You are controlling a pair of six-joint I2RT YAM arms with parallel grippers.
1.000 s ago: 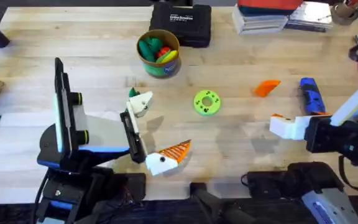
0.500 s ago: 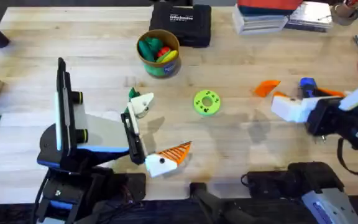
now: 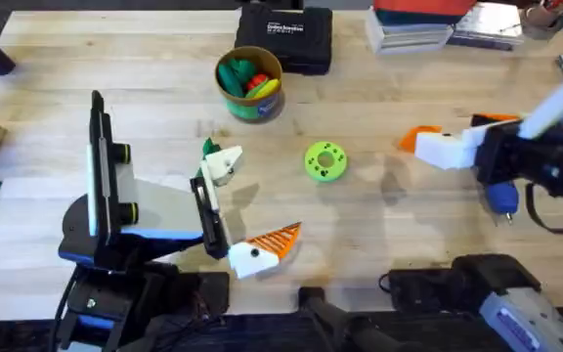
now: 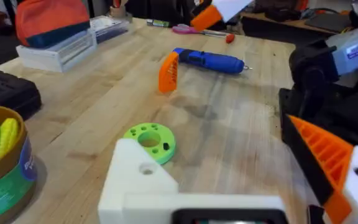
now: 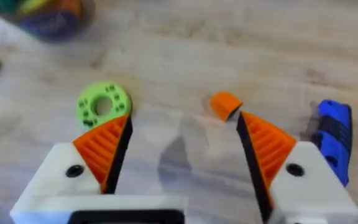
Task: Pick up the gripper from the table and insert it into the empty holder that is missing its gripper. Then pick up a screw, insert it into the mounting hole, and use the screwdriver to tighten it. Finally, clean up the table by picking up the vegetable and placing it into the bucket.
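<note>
The right gripper (image 5: pixel 182 149) hangs low over the table (image 3: pixel 379 249) with its jaws wide open and nothing between them. The orange piece (image 5: pixel 225 104) lies just ahead of the jaws, close to the tip of one finger. The screwdriver (image 5: pixel 334 140) lies outside that same finger, near it but not touching. The green disc (image 5: pixel 103 104) is just ahead of the other finger.

The left gripper (image 3: pixel 242 213) rests over the table, also with the jaws open and empty. The vegetable (image 3: pixel 208 146) lies just beyond its upper finger, and the bucket (image 3: pixel 249 82) stands further ahead of it, well apart.

I judge that the right arm is going for the orange piece, not the screwdriver. The risk is that both lie so near the same finger. If the jaws go down as they are now, that finger can push the screwdriver and make it roll, or knock the orange piece away. The small piece can also slip out when the ribbed pads close on it
</note>
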